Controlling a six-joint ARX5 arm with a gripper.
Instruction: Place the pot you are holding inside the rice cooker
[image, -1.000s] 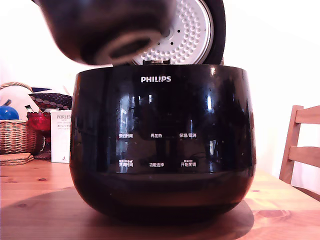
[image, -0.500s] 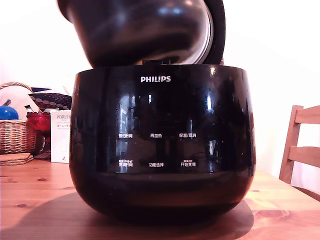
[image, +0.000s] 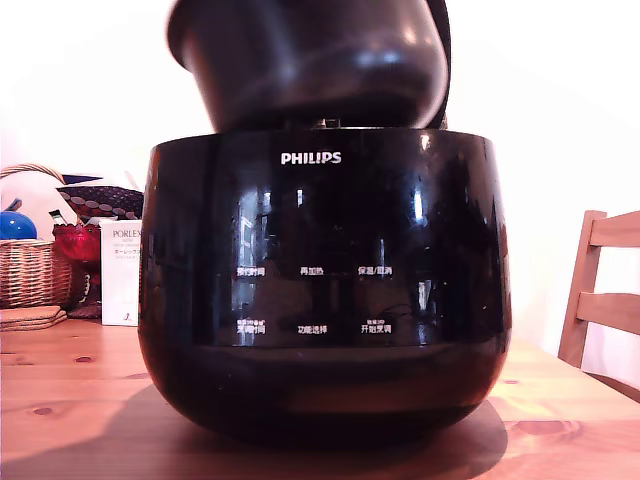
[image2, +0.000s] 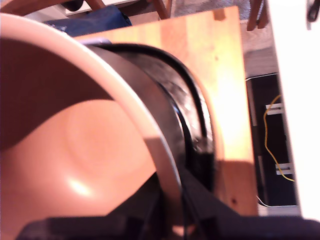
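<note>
The pot, black with a rounded bottom, hangs nearly upright just above the open top of the glossy black rice cooker, its base slightly above the cooker's rim. In the wrist view the pot's inside looks copper-toned and fills most of the picture. My gripper is shut on the pot's rim, one dark finger inside and one outside. Beyond the pot's rim shows the cooker's rim. The raised lid shows only as a dark edge behind the pot. The gripper is out of the exterior view.
The cooker stands on a wooden table. At the exterior view's left are a wicker basket and a white box. A wooden chair stands at the right. Past the table edge, the wrist view shows floor with a yellow cable.
The pot has moved toward the exterior view's right but is still slightly tilted. It now sits centred over the cooker's opening and hides the lid's dimpled inner plate.
</note>
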